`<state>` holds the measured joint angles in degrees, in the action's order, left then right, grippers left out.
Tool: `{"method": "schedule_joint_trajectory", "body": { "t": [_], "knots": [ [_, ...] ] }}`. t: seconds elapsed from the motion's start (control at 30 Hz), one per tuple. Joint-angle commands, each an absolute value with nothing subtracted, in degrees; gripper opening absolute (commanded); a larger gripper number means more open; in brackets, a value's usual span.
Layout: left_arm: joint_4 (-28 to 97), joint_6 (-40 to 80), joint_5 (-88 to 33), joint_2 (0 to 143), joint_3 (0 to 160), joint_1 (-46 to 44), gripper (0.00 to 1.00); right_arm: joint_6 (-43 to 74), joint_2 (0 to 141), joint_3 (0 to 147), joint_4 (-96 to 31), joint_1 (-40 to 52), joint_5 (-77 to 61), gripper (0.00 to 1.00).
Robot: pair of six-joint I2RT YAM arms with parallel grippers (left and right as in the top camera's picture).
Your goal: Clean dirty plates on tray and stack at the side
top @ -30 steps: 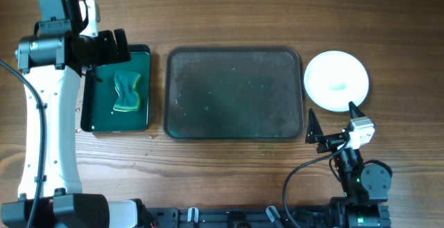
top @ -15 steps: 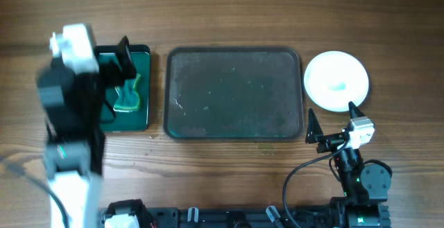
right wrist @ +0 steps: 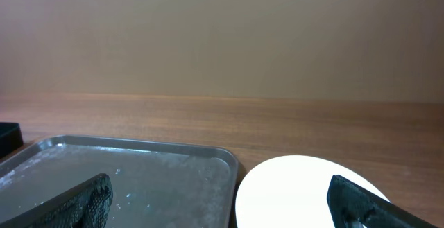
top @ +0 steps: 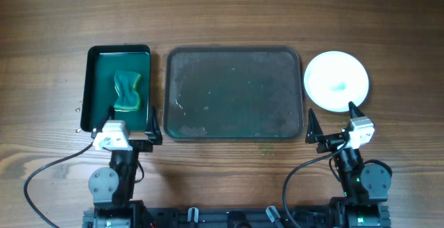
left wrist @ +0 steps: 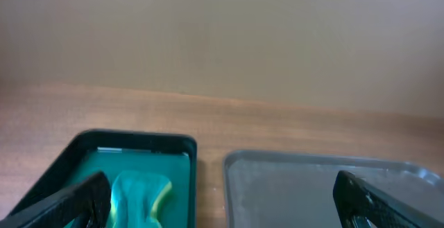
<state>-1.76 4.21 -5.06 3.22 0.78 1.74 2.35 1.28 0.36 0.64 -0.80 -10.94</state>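
Note:
The dark grey tray (top: 234,93) lies in the middle of the table with nothing on it; it also shows in the left wrist view (left wrist: 305,186) and the right wrist view (right wrist: 139,179). White plates (top: 336,80) sit stacked on the table right of the tray, the top one with a faint teal mark; they also show in the right wrist view (right wrist: 298,190). How many are in the stack I cannot tell. My left gripper (top: 130,127) is open and empty at the front edge of the green tray. My right gripper (top: 331,122) is open and empty just in front of the plates.
A smaller green tray (top: 97,68) at the left holds a green and yellow sponge (top: 127,91), also in the left wrist view (left wrist: 139,197). Both arm bases stand at the table's front edge.
The left arm has swung from over the green tray back down to the front edge and is low and folded. The right arm, plates and trays have not moved.

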Motion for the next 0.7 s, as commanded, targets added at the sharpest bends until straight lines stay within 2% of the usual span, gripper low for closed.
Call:
{"method": "schedule_joint_trajectory", "body": {
  "t": [0.0,0.67],
  "knots": [
    [3.8,4.9,-5.3,0.2,0.3,1.4,1.0,3.1,1.0,0.3,0.8,-0.6,-11.7,1.0],
    [4.0,5.0,-5.3,0.4,0.3,1.8,1.0,3.2,1.0,0.3,0.8,-0.6,-11.7,1.0]
  ]
}}
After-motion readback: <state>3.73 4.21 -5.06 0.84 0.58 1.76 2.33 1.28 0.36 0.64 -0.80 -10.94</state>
